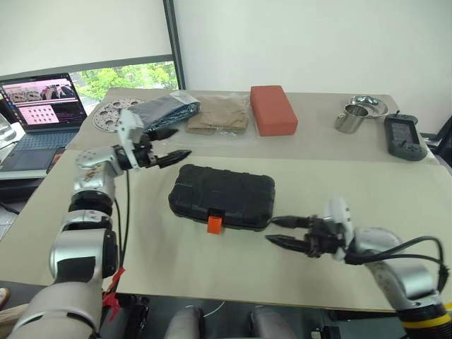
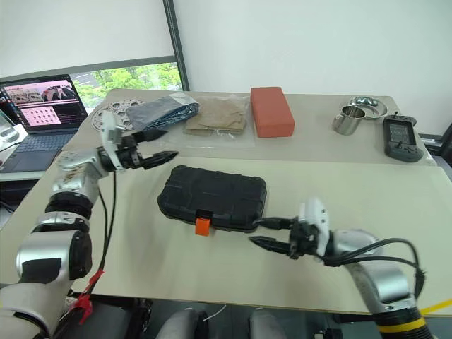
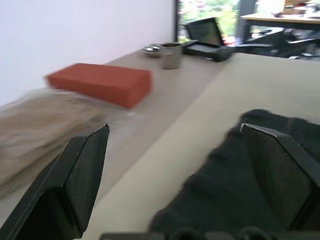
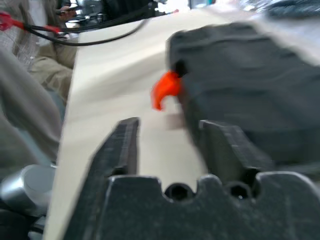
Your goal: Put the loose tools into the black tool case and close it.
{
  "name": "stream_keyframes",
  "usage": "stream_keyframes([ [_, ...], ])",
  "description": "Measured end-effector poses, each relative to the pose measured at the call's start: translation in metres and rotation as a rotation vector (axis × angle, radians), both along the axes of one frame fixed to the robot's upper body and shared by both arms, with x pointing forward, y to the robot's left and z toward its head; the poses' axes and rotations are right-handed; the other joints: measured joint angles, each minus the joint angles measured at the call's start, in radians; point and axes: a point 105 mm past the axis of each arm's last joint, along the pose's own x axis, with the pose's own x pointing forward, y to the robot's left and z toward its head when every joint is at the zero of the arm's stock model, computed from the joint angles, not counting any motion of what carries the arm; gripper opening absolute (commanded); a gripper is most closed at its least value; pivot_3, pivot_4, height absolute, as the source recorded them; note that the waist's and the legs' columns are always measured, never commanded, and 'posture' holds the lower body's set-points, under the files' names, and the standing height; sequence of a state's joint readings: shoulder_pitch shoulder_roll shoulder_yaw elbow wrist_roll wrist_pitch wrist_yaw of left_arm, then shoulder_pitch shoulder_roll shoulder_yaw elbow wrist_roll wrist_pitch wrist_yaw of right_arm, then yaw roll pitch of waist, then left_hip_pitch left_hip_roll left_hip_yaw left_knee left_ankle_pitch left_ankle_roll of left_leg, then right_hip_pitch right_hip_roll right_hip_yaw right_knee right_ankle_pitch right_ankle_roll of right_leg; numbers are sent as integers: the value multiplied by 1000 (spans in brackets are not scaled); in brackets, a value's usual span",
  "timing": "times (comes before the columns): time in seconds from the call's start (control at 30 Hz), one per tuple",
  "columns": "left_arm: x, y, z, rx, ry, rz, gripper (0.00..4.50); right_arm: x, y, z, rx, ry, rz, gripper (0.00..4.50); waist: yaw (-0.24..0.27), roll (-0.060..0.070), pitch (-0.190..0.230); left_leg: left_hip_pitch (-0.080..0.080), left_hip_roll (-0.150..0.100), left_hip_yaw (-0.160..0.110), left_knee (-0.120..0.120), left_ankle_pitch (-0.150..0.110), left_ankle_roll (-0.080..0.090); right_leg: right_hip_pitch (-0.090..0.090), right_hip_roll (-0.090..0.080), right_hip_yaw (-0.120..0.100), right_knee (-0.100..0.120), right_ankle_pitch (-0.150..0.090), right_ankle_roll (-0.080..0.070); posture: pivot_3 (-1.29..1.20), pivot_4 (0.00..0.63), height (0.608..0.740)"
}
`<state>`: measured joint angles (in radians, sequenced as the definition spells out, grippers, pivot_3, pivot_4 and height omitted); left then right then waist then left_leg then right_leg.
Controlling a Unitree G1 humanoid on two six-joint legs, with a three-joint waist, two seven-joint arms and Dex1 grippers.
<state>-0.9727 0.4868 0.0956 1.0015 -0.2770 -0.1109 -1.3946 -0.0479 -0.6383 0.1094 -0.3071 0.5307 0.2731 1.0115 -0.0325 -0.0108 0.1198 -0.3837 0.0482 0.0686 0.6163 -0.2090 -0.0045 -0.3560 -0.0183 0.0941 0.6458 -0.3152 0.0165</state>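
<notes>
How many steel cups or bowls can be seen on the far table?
2. An upright steel cup stands at the far right, between the red-orange block and the black handheld device. A shallow steel bowl lies just behind the cup. Others may be hidden.

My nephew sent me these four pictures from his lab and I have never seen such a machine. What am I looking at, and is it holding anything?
It is a humanoid robot with two arms, each ending in a gripper of two black fingers. The two wide pictures come from cameras in its head, looking down over a beige table. The other two come from cameras on its wrists, looking along the fingers.

In front of it lies the black tool case, lid down, its orange latch facing the robot. Farther back are a red-orange block, bagged cloth items, steel cups and a black handheld device. A laptop stands off to the left.

The left gripper is open above the table, the right gripper open beside the case. Neither holds anything.
</notes>
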Motion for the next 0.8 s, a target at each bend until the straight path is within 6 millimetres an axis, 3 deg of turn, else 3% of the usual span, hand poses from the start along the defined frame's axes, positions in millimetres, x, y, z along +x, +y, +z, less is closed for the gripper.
stream_keyframes([
  [0.1,-5,-21,-14,74,24,-87,4500,3,17,-14,-21,19,-13,164,0,0,0,-1,0,-1,0,0,0,0,1,1,0,0,1,0,150,740],
  [0.13,-6,-26,-17,90,27,-104,4500,6,19,-17,-25,24,-28,47,-1,0,0,-2,0,-2,0,0,0,-1,1,2,0,0,1,0,150,740],
  [0.4,-8,-30,-46,197,98,-119,4500,54,14,-29,-38,-13,-225,47,-7,-1,0,-2,0,-5,1,1,1,-1,5,3,0,0,0,0,150,740],
  [0.53,-8,-29,-47,200,108,-120,4500,89,-3,-21,-34,-91,-397,47,-9,-1,0,-2,0,-6,1,2,2,0,5,3,1,0,0,0,150,740],
  [0.63,-9,-30,-48,206,115,-132,4500,120,-26,-15,-65,-164,-582,47,-10,0,0,-2,0,-6,1,2,2,0,5,3,2,0,-1,0,150,740],
  [0.8,-9,-29,-48,207,126,-133,4500,128,-35,-15,-75,-196,-633,47,-9,0,0,-2,1,-7,0,2,2,0,7,4,2,1,-1,0,150,740],
])
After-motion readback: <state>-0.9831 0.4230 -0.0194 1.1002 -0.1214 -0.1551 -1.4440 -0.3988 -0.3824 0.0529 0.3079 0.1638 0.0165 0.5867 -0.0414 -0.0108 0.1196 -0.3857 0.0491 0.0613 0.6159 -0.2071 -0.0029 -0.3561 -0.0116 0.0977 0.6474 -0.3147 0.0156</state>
